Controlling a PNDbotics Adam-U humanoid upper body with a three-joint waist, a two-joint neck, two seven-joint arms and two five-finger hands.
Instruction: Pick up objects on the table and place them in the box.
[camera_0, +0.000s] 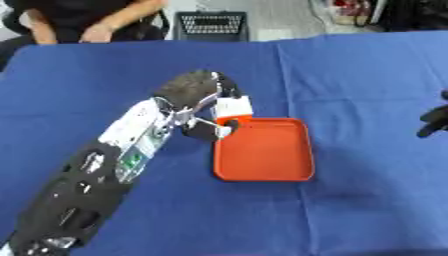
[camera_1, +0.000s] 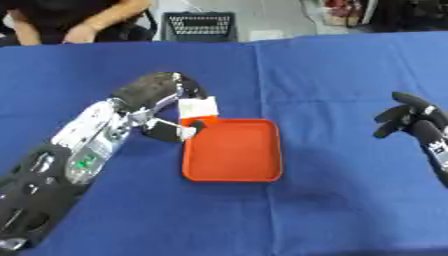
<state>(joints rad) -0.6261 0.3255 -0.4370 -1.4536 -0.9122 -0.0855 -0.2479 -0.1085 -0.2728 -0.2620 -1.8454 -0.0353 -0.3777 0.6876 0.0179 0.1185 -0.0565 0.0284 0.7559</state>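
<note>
Orange tray sits mid-bench as the left hand, fingers pinching a white and orange box, reaches its far-left corner; right hand hangs open.

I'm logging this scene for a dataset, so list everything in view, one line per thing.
Tray: one, orange, shallow and rectangular, mid-table, nothing lying in it.
Small object: one, white with some red, held at the tray's far left corner.
Tablecloth: one, blue, covering the table.
Basket: one, dark, on the floor beyond the table.
Left robot hand: one, black, fingers curled on the small object.
Right robot hand: one, black, idle at the right edge, fingers relaxed.
</note>
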